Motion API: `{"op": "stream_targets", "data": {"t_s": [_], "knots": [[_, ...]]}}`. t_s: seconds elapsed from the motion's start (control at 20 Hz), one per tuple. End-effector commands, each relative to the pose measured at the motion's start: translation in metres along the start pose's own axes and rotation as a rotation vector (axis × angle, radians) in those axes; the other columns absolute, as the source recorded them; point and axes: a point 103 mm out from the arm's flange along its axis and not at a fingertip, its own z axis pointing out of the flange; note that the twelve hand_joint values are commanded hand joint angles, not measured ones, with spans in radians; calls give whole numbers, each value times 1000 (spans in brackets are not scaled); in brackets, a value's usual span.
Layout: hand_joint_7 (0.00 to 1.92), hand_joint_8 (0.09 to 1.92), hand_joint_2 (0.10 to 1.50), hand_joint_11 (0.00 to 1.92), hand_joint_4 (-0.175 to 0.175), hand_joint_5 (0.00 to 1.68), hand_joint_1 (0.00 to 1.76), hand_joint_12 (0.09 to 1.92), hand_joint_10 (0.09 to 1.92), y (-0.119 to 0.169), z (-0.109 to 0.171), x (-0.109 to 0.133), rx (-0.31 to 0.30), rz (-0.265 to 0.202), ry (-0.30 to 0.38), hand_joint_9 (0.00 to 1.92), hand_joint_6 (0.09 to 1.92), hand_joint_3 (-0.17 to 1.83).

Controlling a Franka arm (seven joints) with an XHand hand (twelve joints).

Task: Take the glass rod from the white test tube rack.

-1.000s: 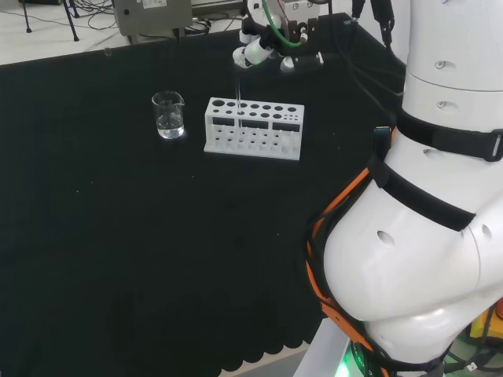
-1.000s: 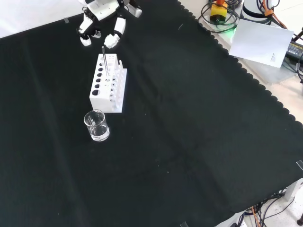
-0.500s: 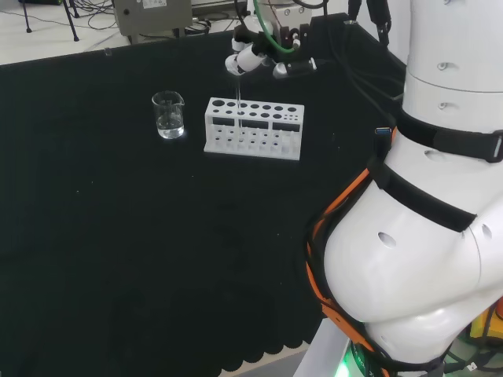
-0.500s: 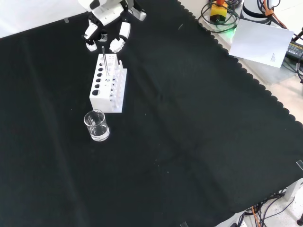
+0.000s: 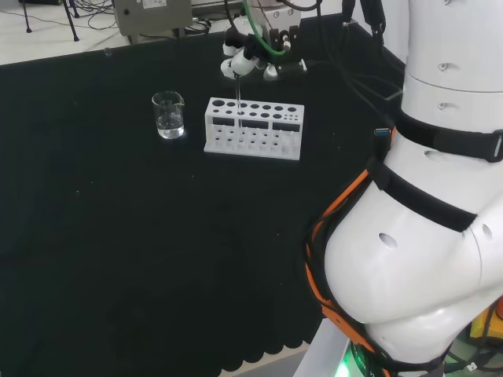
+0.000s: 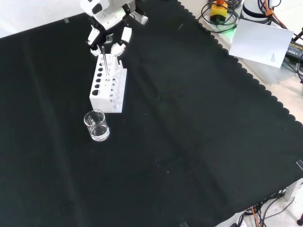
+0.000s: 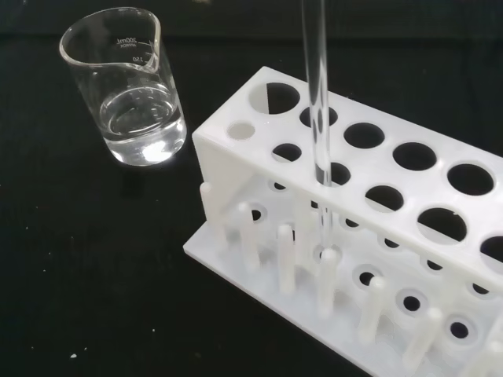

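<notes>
The hand (image 5: 253, 56) hangs above the far edge of the white test tube rack (image 5: 254, 127) in the head view, its fingers (image 6: 125, 34) reaching down on both sides of the top of the glass rod (image 5: 237, 96). Are they pinching it? The fingertips sit right at the rod's upper end, but contact cannot be made out, so whether the hand is clamped on it or apart cannot be told. In the front view the hand (image 6: 110, 24) comes in from the top, black and white, right over the rack's far end (image 6: 109, 82).

The rod (image 6: 104, 59) stands upright in the rack, slotted through one of the holes in the top plate. The wrist view gives it close up: the clear rod (image 7: 317, 110) passes down through a hole in the second row, near the rack's (image 7: 369, 236) end, and its lower tip sits among the white pegs on the base plate.

Just beyond that end of the rack stands a glass beaker (image 7: 127, 96), a little clear liquid in its bottom. In the head view the beaker (image 5: 168, 115) is left of the rack, near but not touching. Both stand on the black cloth of the tabletop (image 5: 118, 236).
</notes>
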Motion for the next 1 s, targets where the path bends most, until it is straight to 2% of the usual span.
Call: {"op": "stream_targets", "data": {"t_s": [0.05,0.5,0.6,0.65,0.75,0.85,1.0], "knots": [[917,1180,853,1741,-175,562,939,1150,1129,4,1,4,-3,-7,-12,1472,1091,595],[979,1217,838,1872,-175,695,1054,1051,1069,4,-2,3,-30,-4,-19,1586,1057,638],[989,1235,1005,1903,-175,771,1091,1019,1049,4,-4,3,-51,-9,-17,1609,1198,368],[981,1257,1065,1912,-175,770,1146,1010,1048,5,-5,3,-66,-13,-12,1613,1189,249],[961,1310,1117,1893,-175,779,1217,928,1056,6,-7,3,-109,-24,8,1618,1131,136],[945,1369,1082,1837,-175,786,1239,879,1082,6,-9,4,-161,-36,19,1618,1109,214],[954,1466,926,1764,-175,799,1250,855,1123,2,-17,9,-250,-59,31,1609,1146,542]]}}
